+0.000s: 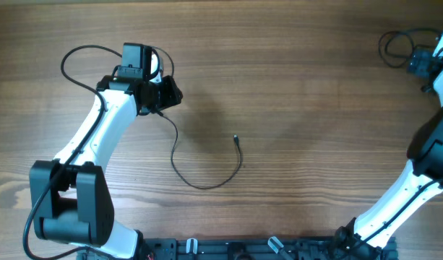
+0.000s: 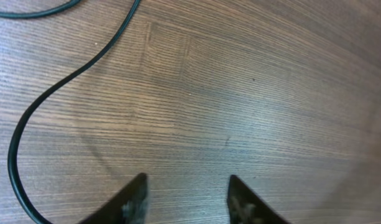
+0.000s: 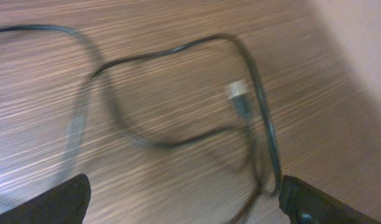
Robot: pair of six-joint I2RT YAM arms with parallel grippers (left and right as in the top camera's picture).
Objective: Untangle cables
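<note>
One thin black cable (image 1: 199,185) lies in an open curve at the table's middle, its small plug (image 1: 236,139) pointing up. Its other end runs under my left gripper (image 1: 170,94). In the left wrist view this cable (image 2: 59,84) bends away to the left of my left gripper (image 2: 188,180), which is open over bare wood. A second cable (image 1: 394,40) lies in loose loops at the far right corner, beside my right gripper (image 1: 422,66). In the right wrist view its loops (image 3: 159,143) and pale plug (image 3: 238,93) lie ahead of my wide-open right gripper (image 3: 181,199). One strand passes close to the right fingertip (image 3: 302,199).
A black cord (image 1: 69,58) loops out from the left wrist toward the table's left side. The arm bases (image 1: 228,249) stand along the near edge. The table's right edge (image 3: 358,50) is close to the second cable.
</note>
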